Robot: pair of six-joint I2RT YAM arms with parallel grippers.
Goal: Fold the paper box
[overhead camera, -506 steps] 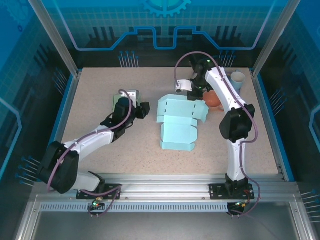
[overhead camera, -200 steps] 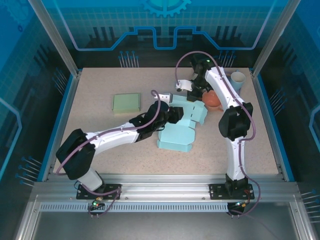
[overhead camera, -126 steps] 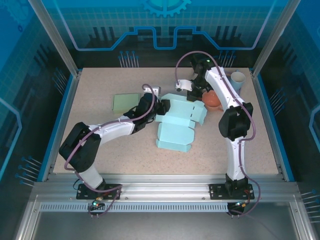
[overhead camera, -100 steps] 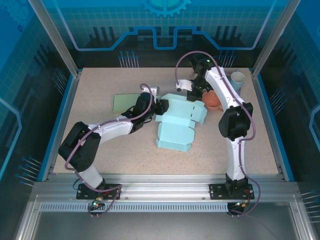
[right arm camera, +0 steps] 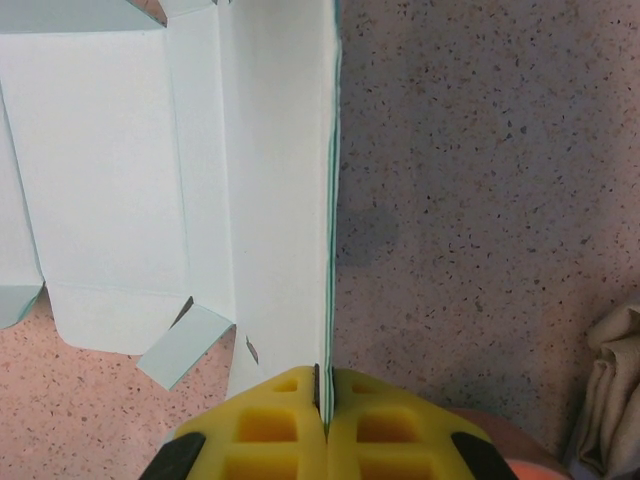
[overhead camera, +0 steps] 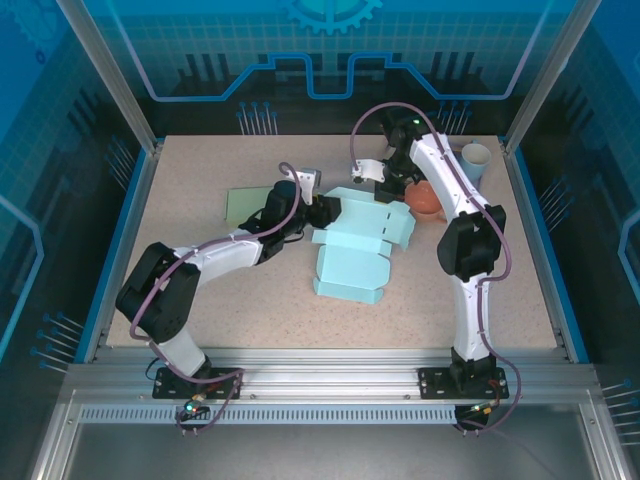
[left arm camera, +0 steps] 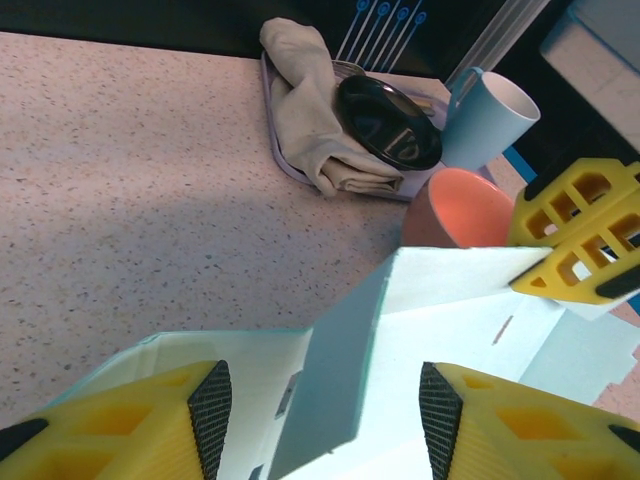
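The light-blue paper box lies mostly flat in the middle of the table, with its far panel lifted. My right gripper is shut on the edge of that upright panel, pinched between the yellow fingers. At the box's far-left corner my left gripper is open, and its two pads straddle a raised flap without touching it. The right gripper's yellow fingers appear in the left wrist view holding the panel's top edge.
A green flat pad lies left of the box, partly under my left arm. An orange cup and a pale mug stand at the far right. A tray holds a cloth and a black dish.
My left gripper pulled back from over the box's middle to its far-left corner, and is still moving. The box shifted slightly. The right arm stayed in place, still pinching the panel.
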